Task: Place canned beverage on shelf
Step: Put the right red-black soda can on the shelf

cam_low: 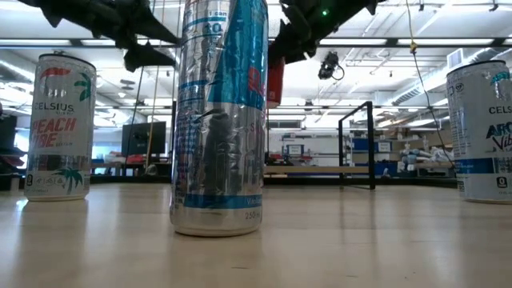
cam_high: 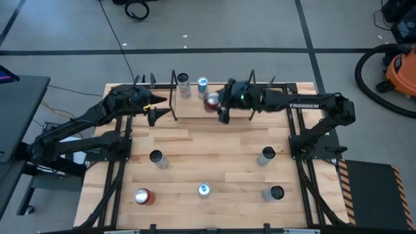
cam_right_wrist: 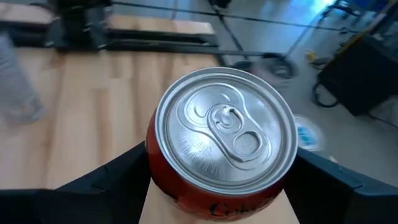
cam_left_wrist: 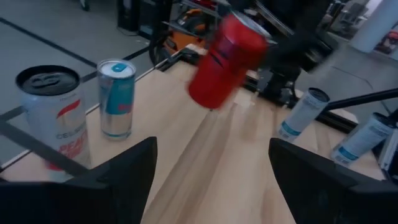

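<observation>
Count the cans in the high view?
8: two on the shelf at and, a red can in the right gripper, five on the table.

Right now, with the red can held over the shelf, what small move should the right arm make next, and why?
Probably lower it. The right gripper holds the red can tilted in the air above the shelf, beside the two cans standing there. Bringing it upright and down onto the board should come before opening the gripper.
</observation>
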